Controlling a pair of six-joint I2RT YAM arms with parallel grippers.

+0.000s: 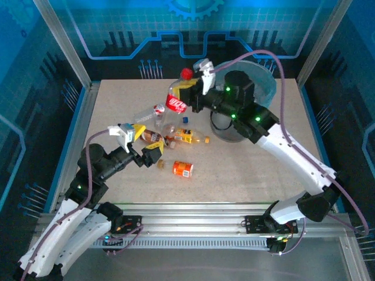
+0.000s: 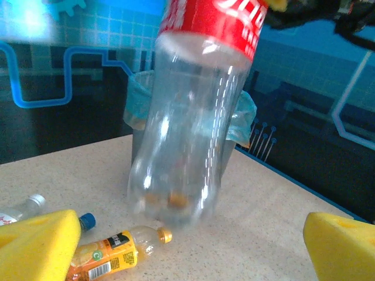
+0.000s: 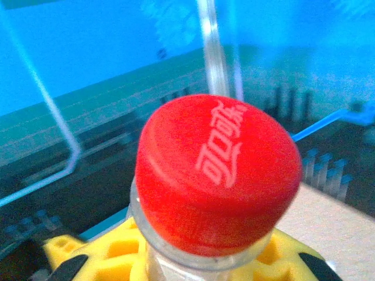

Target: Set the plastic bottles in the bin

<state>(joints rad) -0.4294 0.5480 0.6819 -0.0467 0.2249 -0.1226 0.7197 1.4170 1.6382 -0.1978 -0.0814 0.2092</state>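
Held bottle: large clear plastic bottle (image 1: 174, 104) with a red label, lifted clear of the table (image 1: 263, 175), cap end toward 12 o'clock in the top view.
Position: at 9 o'clock of the bin (image 1: 267, 82), just beside its rim, not yet over the opening.
Right gripper (image 1: 190, 93): pinching the bottle just under the cap, yellow pads (image 3: 111, 252) on either side of the neck.
Handling (judged): apparently empty, so light. Thin wall, likely to dent under pressure. Smooth and slippery.
Hold point (judged): neck and shoulder, the stiffest part. Avoid the mid-body.
Cap (image 3: 217, 170): red, with white Chinese Coca-Cola script.
Label (image 2: 214, 23): red with white script, cut off by the frame edge, matching the brand.
Loose bottles (image 1: 161, 136): small and lying flat, at 7 o'clock of the held bottle. One with an orange label (image 1: 183, 168) lies apart at 6 o'clock. Print too small to read.
Left gripper (image 1: 146, 143): fingers spread and empty, held high above the table.
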